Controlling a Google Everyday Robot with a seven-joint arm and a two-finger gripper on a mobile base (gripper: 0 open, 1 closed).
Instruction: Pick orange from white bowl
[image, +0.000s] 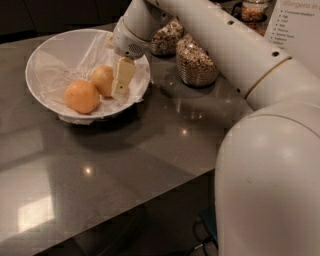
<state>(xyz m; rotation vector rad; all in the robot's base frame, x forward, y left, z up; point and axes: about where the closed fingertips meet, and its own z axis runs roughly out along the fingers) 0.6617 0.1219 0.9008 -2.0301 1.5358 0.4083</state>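
Note:
The white bowl (55, 50), lined with crumpled white paper, stands at the back left of the dark table. In it lie two round fruits. The orange (101, 79), pale and yellowish, lies right of the middle. A deeper orange fruit (81, 96) lies next to it, in front and to the left. My gripper (118, 86) reaches down into the bowl from the upper right and sits right against the orange's right side. Part of the orange is hidden behind the gripper.
Two glass jars of cereal (195, 62) stand just right of the bowl, behind my arm (225, 45). A third jar (252, 10) and a white printed sign (295, 25) stand at the back right. The table's front edge runs diagonally across the lower half.

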